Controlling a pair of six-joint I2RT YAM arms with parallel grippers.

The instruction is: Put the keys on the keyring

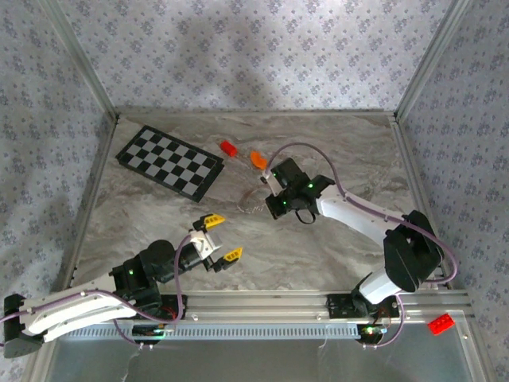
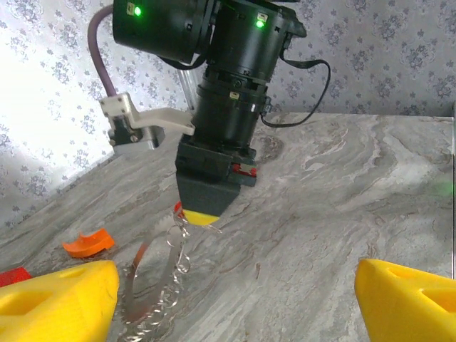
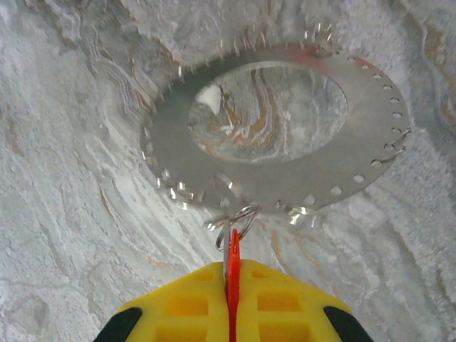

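Keyring (image 3: 285,184) is above the marble tabletop (image 1: 334,143), in the upper middle of the right wrist view: a thin silvery disc with a wide hole, small perforations round its band and little wire loops along its rim. From overhead it is only a faint glint just left of the right pincer (image 1: 278,203), near the middle of the frame.

The right pincer (image 3: 231,285) is clenched on the key (image 3: 234,246), whose red head shows as a thin strip pinched between the yellow fingers at the bottom centre. A small wire ring (image 3: 239,217) at the key's free end sits right at the keyring's near rim; whether it has caught on anything I cannot tell.

The left pincer (image 1: 221,237) hangs released and empty in the lower left of the overhead view, well apart from the keyring, its yellow fingers spread wide.

By my reading, the key has been brought to the rim for threading, but whether it is already attached I cannot tell. If it is, the next move probably calls for lowering the keyring to the tabletop and letting go of the key. The disc may swing, so the idle left pincer could usefully steady it.
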